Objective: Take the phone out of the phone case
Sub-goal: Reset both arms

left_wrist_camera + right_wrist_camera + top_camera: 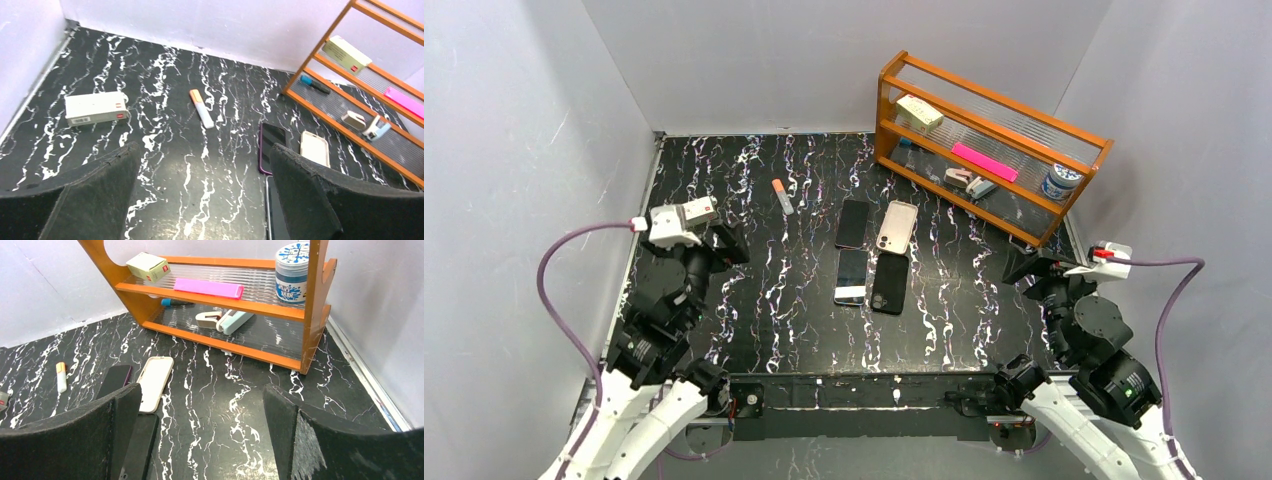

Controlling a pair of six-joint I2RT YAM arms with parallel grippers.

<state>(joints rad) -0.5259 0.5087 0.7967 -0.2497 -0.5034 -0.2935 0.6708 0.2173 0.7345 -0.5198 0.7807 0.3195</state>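
At table centre, top view: four phones [890,282] lie in a two-by-two group between the left gripper [722,245] and right gripper [1027,266], touching neither. Left wrist view: jaws wide, empty; a marker [201,108] and white box [95,109] lie beyond. Right wrist view: jaws wide, empty; a wooden shelf [312,305] stands ahead.

The table [764,300] is black veined with white, the shelf [885,115] orange, the phone case [897,227] cream.

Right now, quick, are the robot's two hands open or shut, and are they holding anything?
Left gripper: open, holding nothing.
Right gripper: open, holding nothing.
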